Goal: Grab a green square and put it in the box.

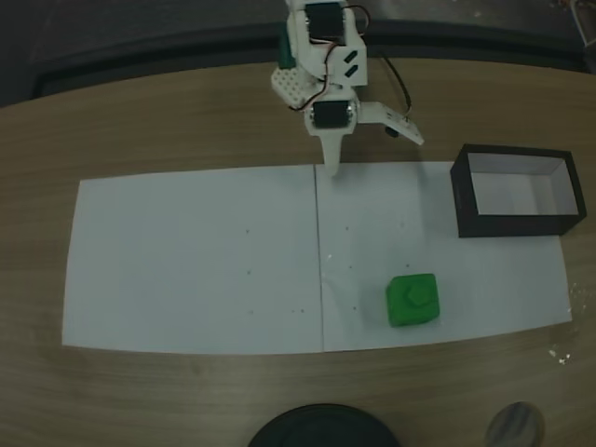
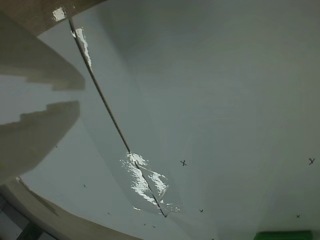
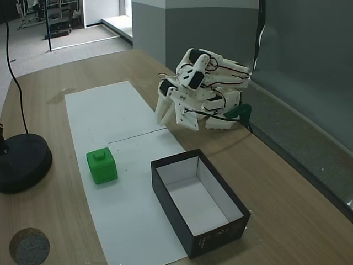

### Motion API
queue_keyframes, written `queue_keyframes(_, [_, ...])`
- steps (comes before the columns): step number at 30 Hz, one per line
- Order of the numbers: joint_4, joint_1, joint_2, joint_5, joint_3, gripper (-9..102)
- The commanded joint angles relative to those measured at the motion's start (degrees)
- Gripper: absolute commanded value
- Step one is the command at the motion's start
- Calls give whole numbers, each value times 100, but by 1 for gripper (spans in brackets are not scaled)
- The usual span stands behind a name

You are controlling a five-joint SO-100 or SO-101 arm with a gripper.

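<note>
The green square (image 1: 413, 300) rests on white paper, toward the near right in a fixed view, with its raised diamond mark facing up. In another fixed view the green square (image 3: 102, 165) lies left of the box. The box (image 1: 518, 222), black outside and white inside, stands open and empty at the paper's right end; its rim (image 3: 175, 157) also shows from the side. My gripper (image 1: 332, 166) is shut and holds nothing, folded back near the arm's base at the paper's far edge, well away from the cube. In the wrist view the fingertips (image 2: 77, 107) sit at the left, and a sliver of the green square (image 2: 282, 235) shows bottom right.
Two white paper sheets (image 1: 186, 251) meet at a seam down the middle of the wooden table. A black round stand base (image 3: 22, 163) sits at the near table edge, with a grey disc (image 3: 28, 247) beside it. The arm's white base (image 3: 223, 105) stands at the back by a dark wall.
</note>
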Motion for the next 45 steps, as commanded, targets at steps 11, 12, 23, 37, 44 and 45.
queue_keyframes(11, [88,-26,123,-9,-316,0])
queue_keyframes(12, [88,-26,123,-9,-316,0])
queue_keyframes(23, [-35,-62,132,35,-299,0])
queue_keyframes(37, [-3006,229,79,-185,-615,0])
queue_keyframes(44, [-3199,-457,-413,-984,-1819,18])
queue_keyframes(45, [-3199,-510,-686,-984,-1995,20])
